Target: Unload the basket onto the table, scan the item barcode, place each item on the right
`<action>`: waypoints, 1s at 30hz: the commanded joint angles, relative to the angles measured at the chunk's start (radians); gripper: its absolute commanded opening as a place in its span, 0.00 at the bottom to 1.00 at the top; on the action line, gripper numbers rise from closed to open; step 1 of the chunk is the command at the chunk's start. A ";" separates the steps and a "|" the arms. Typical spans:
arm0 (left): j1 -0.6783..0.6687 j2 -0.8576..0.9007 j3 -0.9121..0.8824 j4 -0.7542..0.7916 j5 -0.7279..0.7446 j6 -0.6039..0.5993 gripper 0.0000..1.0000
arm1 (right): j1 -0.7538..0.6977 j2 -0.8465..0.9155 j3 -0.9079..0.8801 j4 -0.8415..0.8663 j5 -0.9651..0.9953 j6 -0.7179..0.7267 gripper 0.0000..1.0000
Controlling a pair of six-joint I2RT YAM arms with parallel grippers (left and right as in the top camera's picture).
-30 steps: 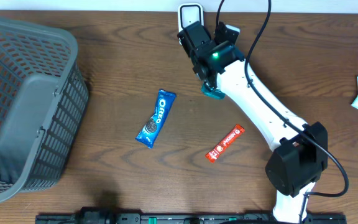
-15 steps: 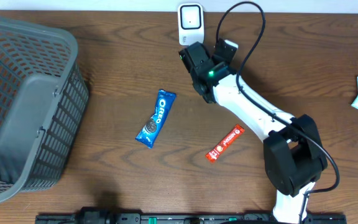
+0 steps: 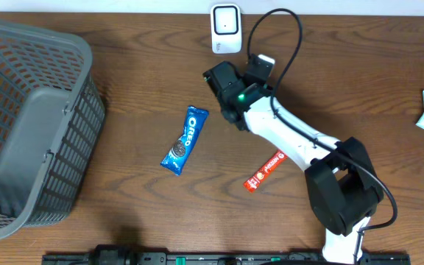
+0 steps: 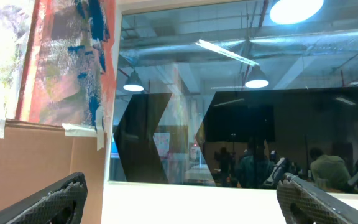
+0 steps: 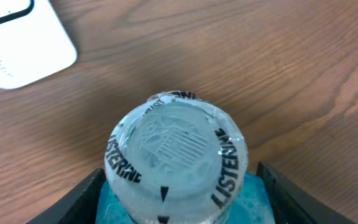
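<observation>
The right claw point(image 5: 184, 198) is partly open and grips the Listerine bottle point(image 5: 178, 155) at both sides below the cap. The cap faces the wrist camera. The bottle is over the brown wooden bench point(image 5: 291, 62), near the white scanner point(image 5: 14, 40) but apart from it. Further left lie an Oreo pack point(image 3: 185, 140) and a grey basket point(image 3: 28, 125). The left claw point(image 4: 182, 200) is fully open and empty, facing a glazed wall with ceiling lamps.
</observation>
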 commanded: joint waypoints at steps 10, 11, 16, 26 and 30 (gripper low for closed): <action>0.004 -0.005 -0.002 0.007 0.014 -0.010 0.98 | 0.073 -0.018 0.003 0.090 0.163 0.042 0.23; 0.004 -0.005 -0.002 0.007 0.014 -0.010 0.98 | 0.072 -0.018 0.003 0.117 0.167 0.042 0.24; 0.004 -0.005 -0.002 0.015 0.014 -0.009 0.98 | 0.071 -0.016 0.000 0.187 0.167 0.042 0.23; 0.004 -0.005 -0.002 0.014 0.014 -0.010 0.98 | 0.072 0.014 -0.013 0.194 0.151 0.042 0.23; 0.004 -0.005 -0.002 0.014 0.014 -0.010 0.98 | 0.075 0.036 -0.013 0.171 0.135 0.041 0.23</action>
